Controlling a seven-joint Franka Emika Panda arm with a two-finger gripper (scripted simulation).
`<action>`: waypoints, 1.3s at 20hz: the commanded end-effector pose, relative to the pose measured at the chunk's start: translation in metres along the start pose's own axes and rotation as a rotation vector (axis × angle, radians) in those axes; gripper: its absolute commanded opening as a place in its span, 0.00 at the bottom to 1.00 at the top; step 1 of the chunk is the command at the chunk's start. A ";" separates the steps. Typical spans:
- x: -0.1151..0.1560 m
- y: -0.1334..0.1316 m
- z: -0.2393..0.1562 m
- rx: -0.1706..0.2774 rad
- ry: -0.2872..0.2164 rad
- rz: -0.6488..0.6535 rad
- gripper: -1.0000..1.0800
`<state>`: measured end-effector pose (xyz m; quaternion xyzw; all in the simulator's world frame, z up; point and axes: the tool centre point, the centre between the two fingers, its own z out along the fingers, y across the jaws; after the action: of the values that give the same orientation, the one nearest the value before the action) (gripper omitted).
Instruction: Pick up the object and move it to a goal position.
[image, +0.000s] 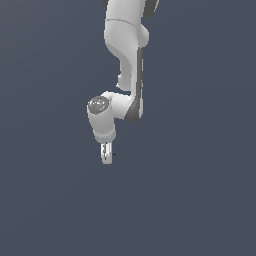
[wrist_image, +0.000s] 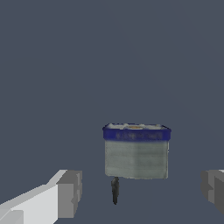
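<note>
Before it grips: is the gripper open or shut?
Open: the gripper's fingertips stand wide apart, the object between them, untouched.

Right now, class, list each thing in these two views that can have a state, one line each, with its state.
gripper: open, fingers spread wide apart, holding nothing.
object: upright, blue band on top, free between the fingers, touching neither.
arm: bent, wrist pointing down over the grey floor.

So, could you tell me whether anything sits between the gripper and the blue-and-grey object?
Nothing visible does. In the wrist view the object sits in the open gap between the two fingers, touching neither, with only bare floor around it. A thin dark sliver just beneath it is too small to identify.
</note>
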<state>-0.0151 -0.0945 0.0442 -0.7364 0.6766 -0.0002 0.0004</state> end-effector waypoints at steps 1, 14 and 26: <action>0.000 0.001 0.013 -0.001 0.000 0.002 0.96; 0.000 0.000 0.032 -0.001 0.000 0.003 0.00; -0.011 -0.003 0.022 0.000 0.000 0.003 0.00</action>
<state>-0.0144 -0.0879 0.0180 -0.7349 0.6782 0.0002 -0.0002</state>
